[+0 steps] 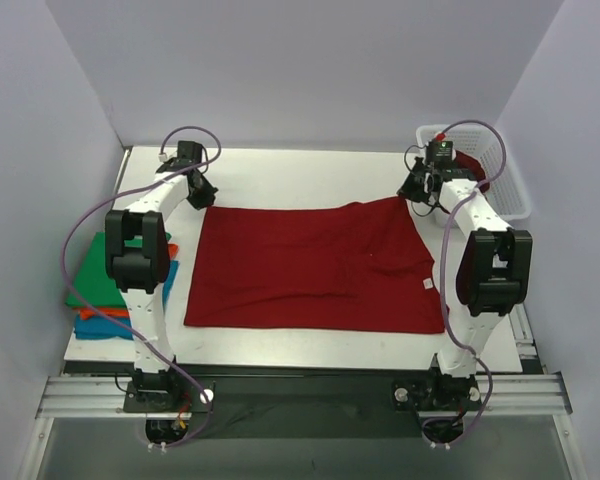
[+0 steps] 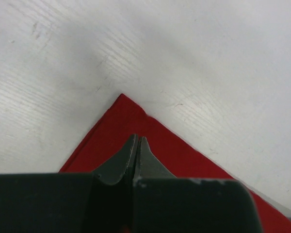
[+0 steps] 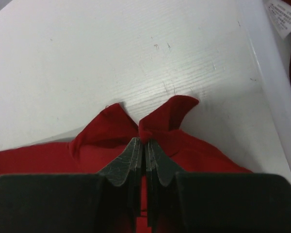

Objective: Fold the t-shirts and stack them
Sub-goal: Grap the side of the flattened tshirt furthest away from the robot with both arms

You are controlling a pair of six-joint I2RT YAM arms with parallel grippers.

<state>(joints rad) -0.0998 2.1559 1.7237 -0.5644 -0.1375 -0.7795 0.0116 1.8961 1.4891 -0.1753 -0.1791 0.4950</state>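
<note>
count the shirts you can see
5: a red shirt spread on the table; a green shirt, orange shirt and blue shirt stacked at its left edge; red cloth in the basket. More may be hidden in the stack or basket.

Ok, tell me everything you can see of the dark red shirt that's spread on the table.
The dark red t-shirt is plain matte cloth, spread nearly flat across the middle of the white table, creased toward its right side, with a small white label near its right edge. The left gripper is shut on its far left corner, which lies flat; the right gripper is shut on its far right corner, where the cloth bunches into two peaks.
</note>
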